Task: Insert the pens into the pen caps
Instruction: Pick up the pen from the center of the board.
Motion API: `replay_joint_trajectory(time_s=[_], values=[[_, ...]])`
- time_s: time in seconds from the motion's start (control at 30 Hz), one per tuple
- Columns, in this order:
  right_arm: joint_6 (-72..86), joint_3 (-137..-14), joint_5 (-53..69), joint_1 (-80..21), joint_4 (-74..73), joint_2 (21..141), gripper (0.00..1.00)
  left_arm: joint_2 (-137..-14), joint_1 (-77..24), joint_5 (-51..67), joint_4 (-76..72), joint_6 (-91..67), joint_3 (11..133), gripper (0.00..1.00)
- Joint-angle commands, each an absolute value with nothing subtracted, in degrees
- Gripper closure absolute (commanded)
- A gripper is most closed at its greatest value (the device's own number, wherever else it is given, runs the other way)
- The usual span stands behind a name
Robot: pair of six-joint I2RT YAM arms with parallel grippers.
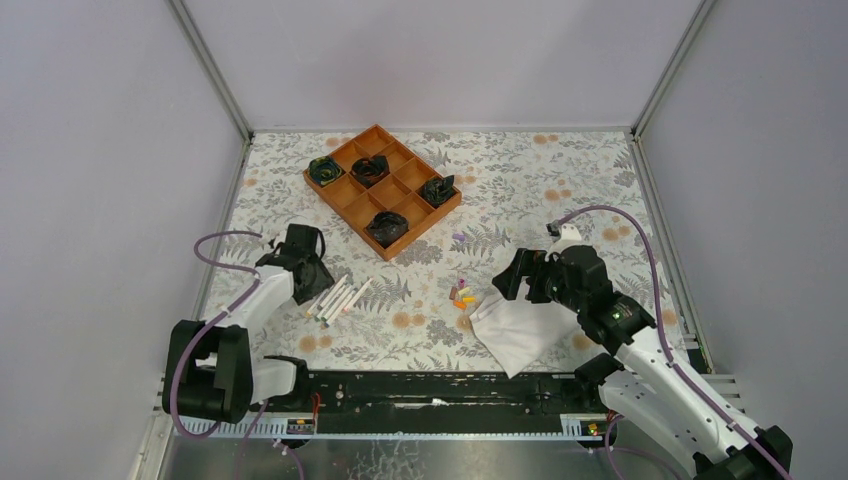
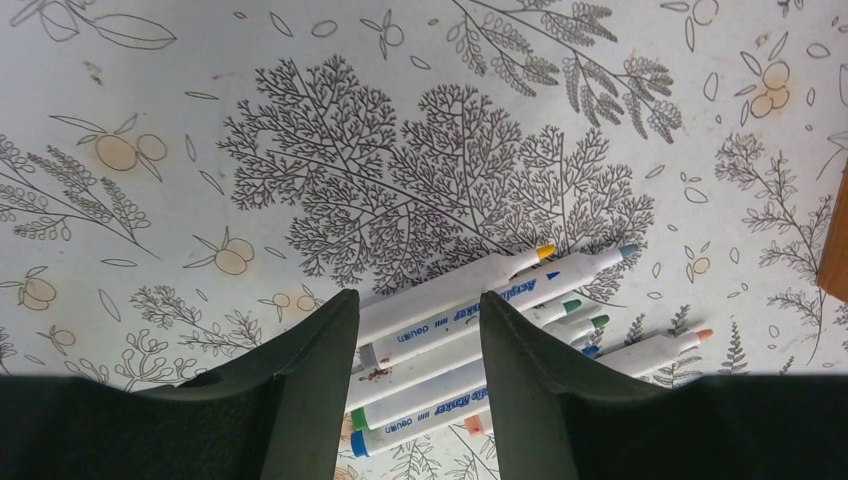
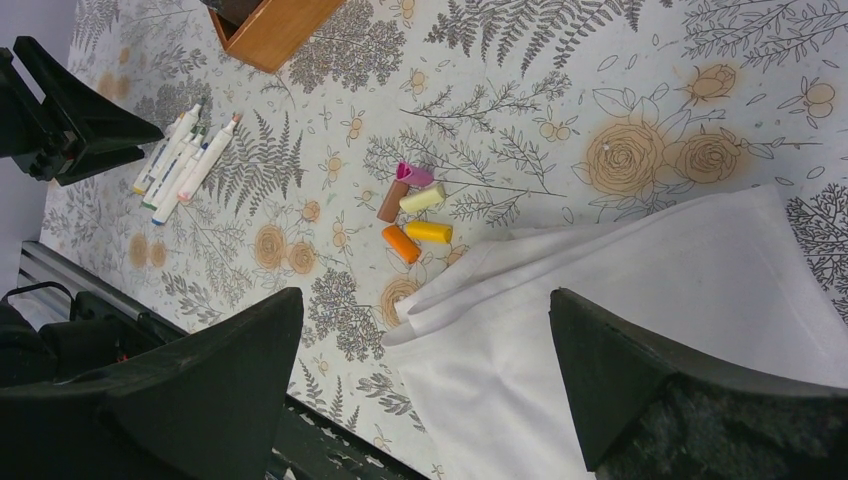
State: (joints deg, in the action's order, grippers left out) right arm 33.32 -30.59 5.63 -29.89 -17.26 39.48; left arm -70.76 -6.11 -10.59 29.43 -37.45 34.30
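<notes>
**Left fingers astride pens, right jaws over cloth**

Closest to lens: dark fingers of left gripper, spread, astride the rear ends of the pens, pinching nothing. Several white barrels flat on the table, side by side and touching. Long axes diagonal, coloured tips away from the fingers, toward far right.

Bare floral tablecloth ahead of the tips and across to the pen caps. Caps clustered just beside the white cloth edge; one purple cap apart, farther back. Wooden tray beyond the pens.

Right gripper jaws wide apart above cloth, gripping nothing.
</notes>
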Motion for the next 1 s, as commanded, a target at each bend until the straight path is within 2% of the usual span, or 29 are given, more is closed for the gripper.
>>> replay_joint_trajectory(time_s=[0.0,0.3,0.7,0.8,0.87,0.97], values=[[34.1,-30.5,6.15,-30.2,-14.82,38.34,0.01,-71.46,-7.19,-12.42,30.58,-37.11,35.99,0.52],[34.29,-30.24,6.12,-30.15,-14.89,37.73,0.01,-73.45,-7.48,-13.16,31.02,-37.04,36.66,0.52],[34.79,-29.47,5.97,-30.18,-14.75,36.5,0.01,-74.97,-7.47,-16.99,31.84,-37.52,37.8,0.57],[35.06,-29.11,6.1,-30.15,-14.28,36.43,0.01,-75.67,-7.47,-16.5,31.98,-37.46,37.88,0.61],[35.22,-28.86,6.3,-30.17,-13.94,36.52,0.01,-76.25,-7.48,-16.22,32.16,-37.21,38.09,0.72],[35.32,-28.83,6.63,-30.19,-13.39,36.75,0.01,-77.08,-7.56,-15.88,32.17,-37.02,38.31,0.72]])
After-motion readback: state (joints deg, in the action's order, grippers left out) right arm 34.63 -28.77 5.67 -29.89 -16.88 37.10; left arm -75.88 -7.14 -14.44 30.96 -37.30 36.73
